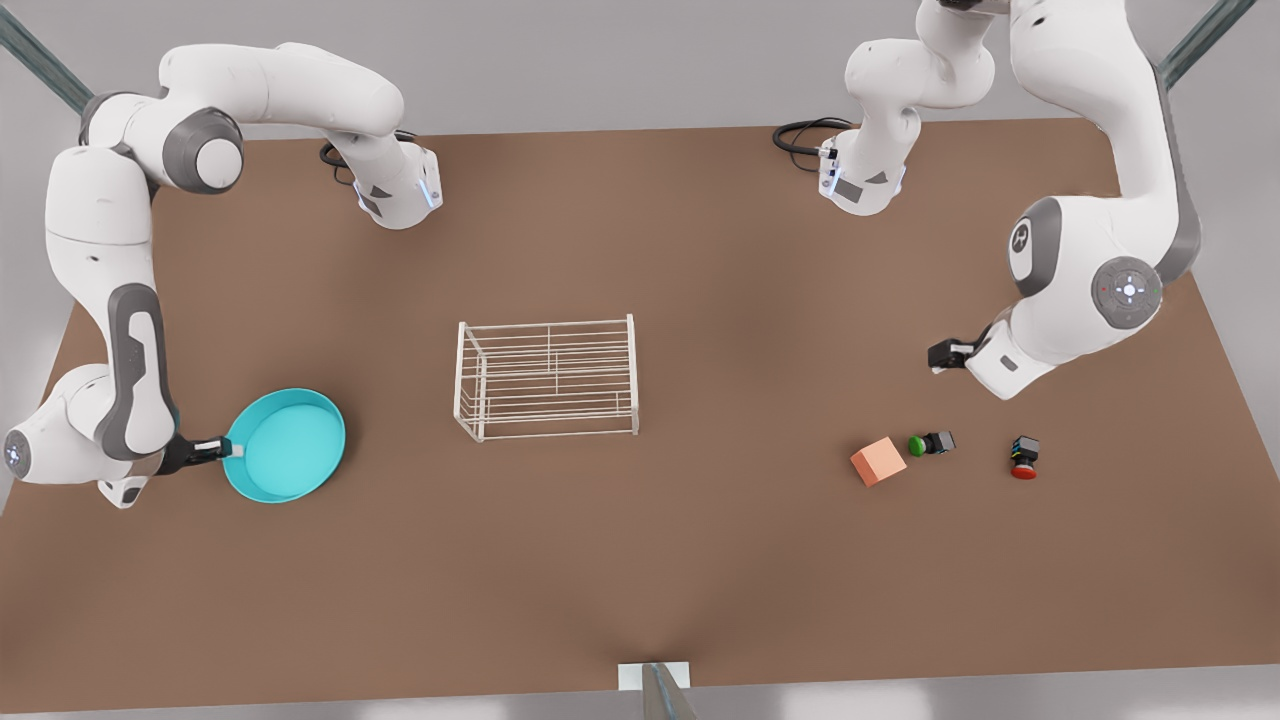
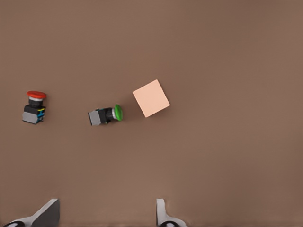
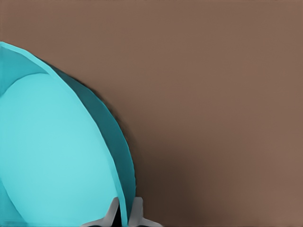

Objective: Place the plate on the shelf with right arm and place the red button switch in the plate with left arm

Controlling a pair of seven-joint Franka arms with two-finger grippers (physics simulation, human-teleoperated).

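Brown table (image 1: 640,560), plain grey surround. Right gripper (image 1: 222,449), at the front view's left: fingers closed narrow on the near rim of the plate (image 1: 287,444), one finger inside the rim and one outside per the right wrist view; whether the dish is lifted or resting cannot be told. Shelf (image 1: 548,378), mid-table, well apart from the plate toward the front view's right; its long axis runs across the view, so the carry goes rightward from the gripper, and the right arm is the nearer one. Cube (image 1: 878,461), salmon, touching nothing. Green switch (image 1: 931,444), just beside the cube, lying on its side. Left gripper (image 1: 945,353), at the front view's right: fingers spread wide, empty, hovering above the small items. Red switch (image 1: 1024,458), beyond the green one, lying below and right of the left gripper in the front view; this arm waits.
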